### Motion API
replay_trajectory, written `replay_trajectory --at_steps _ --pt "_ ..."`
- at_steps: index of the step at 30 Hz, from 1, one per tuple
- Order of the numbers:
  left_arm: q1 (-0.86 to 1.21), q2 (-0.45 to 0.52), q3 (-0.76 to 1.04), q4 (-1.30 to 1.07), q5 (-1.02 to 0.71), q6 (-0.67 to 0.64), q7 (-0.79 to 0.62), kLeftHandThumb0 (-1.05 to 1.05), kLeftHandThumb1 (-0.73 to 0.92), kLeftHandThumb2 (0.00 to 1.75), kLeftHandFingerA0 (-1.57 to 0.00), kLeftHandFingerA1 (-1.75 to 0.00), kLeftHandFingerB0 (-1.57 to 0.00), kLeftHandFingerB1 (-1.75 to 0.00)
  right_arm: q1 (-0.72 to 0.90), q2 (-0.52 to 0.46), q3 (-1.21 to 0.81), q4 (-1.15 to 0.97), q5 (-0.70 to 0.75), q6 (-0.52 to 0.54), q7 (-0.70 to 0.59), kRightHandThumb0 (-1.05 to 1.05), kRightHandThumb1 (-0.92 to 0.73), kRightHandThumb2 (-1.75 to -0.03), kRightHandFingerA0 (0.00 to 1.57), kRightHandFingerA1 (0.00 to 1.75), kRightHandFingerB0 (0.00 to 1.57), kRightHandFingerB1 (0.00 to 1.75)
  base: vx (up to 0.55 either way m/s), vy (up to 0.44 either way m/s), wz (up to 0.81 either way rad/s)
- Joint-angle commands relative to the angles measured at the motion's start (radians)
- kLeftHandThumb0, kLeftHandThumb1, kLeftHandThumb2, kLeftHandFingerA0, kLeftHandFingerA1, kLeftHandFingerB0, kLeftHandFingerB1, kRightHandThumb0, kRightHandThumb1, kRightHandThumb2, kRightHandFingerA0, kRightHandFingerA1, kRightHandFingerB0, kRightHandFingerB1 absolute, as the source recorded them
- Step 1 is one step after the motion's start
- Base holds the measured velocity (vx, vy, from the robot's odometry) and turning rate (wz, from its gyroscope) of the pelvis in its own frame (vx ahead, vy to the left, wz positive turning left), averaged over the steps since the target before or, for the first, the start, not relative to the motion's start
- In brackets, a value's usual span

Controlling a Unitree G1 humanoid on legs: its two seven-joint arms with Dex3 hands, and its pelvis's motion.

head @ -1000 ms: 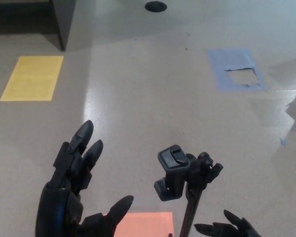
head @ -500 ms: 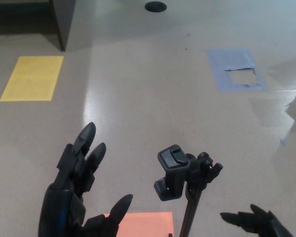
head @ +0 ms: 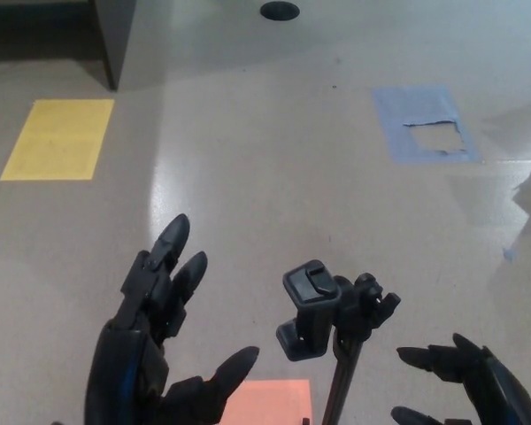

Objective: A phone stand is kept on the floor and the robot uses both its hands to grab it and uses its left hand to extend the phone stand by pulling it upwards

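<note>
1 phone stand (head: 332,323), 2 spread hands: left hand (head: 155,354), right hand (head: 469,385).

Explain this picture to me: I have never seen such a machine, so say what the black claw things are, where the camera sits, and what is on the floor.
The camera sits on a humanoid robot's head, looking down at the floor. The black claws are its own hands: the left hand and right hand, each a thumb plus two thick fingers. Both are open and hold nothing. Between them stands a black phone stand, touched by neither hand. On the floor lie a yellow patch, an orange patch and a torn blue taped patch.
</note>
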Motion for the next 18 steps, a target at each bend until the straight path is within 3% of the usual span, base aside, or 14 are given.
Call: replay_trajectory --at_steps 1,5,6,9,10,14,15,16,17,18 --pt "-0.083 -0.033 -0.047 -0.011 0.058 0.097 0.027 -0.83 0.45 0.88 0.0 0.0 0.0 -0.06 -0.038 0.029 0.001 0.019 0.021 0.055 0.008 -1.05 -0.43 -0.96 0.0 0.42 0.0 0.31 0.0 0.0 0.0" --pt "-0.086 -0.033 -0.049 -0.014 0.061 0.106 0.032 -0.83 0.45 0.88 0.0 0.0 0.0 -0.06 -0.04 0.03 0.002 0.02 0.022 0.058 0.008 -1.05 -0.43 -0.96 0.0 0.42 0.0 0.31 0.0 0.0 0.0" --pt "-0.128 -0.048 -0.073 -0.01 0.08 0.134 0.035 -0.86 0.47 0.9 0.0 0.0 0.0 -0.01 -0.051 0.043 0.012 0.044 0.016 0.046 -0.004 -1.05 -0.52 -0.64 0.0 0.25 0.0 0.0 0.0 0.0 0.0" --pt "-0.148 -0.053 -0.085 -0.011 0.089 0.152 0.04 -0.86 0.47 0.9 0.0 0.0 0.0 -0.01 -0.059 0.049 0.018 0.06 0.015 0.038 -0.011 -1.05 -0.52 -0.64 0.0 0.25 0.0 0.0 0.0 0.0 0.0" --pt "-0.192 -0.056 -0.104 -0.004 0.073 0.198 0.012 -0.95 0.58 0.59 0.0 0.0 0.0 0.0 -0.063 0.055 0.028 0.068 0.004 0.037 -0.021 -1.05 -0.43 -0.95 0.0 0.37 0.0 0.26 0.0 0.0 0.0" --pt "-0.225 -0.052 -0.132 -0.023 0.038 0.283 -0.021 -0.98 0.58 0.6 0.0 0.0 0.0 0.0 -0.064 0.062 0.036 0.068 0.006 0.041 -0.022 -1.05 -0.43 -0.94 0.0 0.36 0.0 0.25 0.0 0.0 0.0" --pt "-0.219 -0.046 -0.157 -0.06 0.024 0.35 -0.039 -0.99 0.61 0.59 0.0 0.0 0.0 0.0 -0.066 0.064 0.041 0.071 0.001 0.048 -0.022 -1.05 -0.52 -0.65 0.0 0.19 0.0 0.0 0.0 0.0 0.0" --pt "-0.215 -0.046 -0.168 -0.071 0.01 0.367 -0.048 -1.0 0.61 0.6 0.0 0.0 0.0 0.0 -0.07 0.063 0.048 0.076 -0.011 0.048 -0.03 -1.05 -0.43 -0.94 0.0 0.36 0.0 0.26 0.0 0.0 0.0" --pt "-0.214 -0.046 -0.172 -0.076 0.004 0.374 -0.051 -1.0 0.61 0.6 0.0 0.0 0.0 0.0 -0.071 0.062 0.051 0.078 -0.015 0.048 -0.033 -1.05 -0.43 -0.94 0.0 0.36 0.0 0.26 0.0 0.0 0.0" --pt "-0.213 -0.045 -0.182 -0.081 -0.019 0.384 -0.07 -0.99 0.51 0.92 0.0 0.0 0.0 -0.02 -0.077 0.062 0.055 0.087 -0.023 0.046 -0.042 -1.05 -0.54 -0.66 0.0 0.19 0.0 0.0 0.0 0.0 0.0"
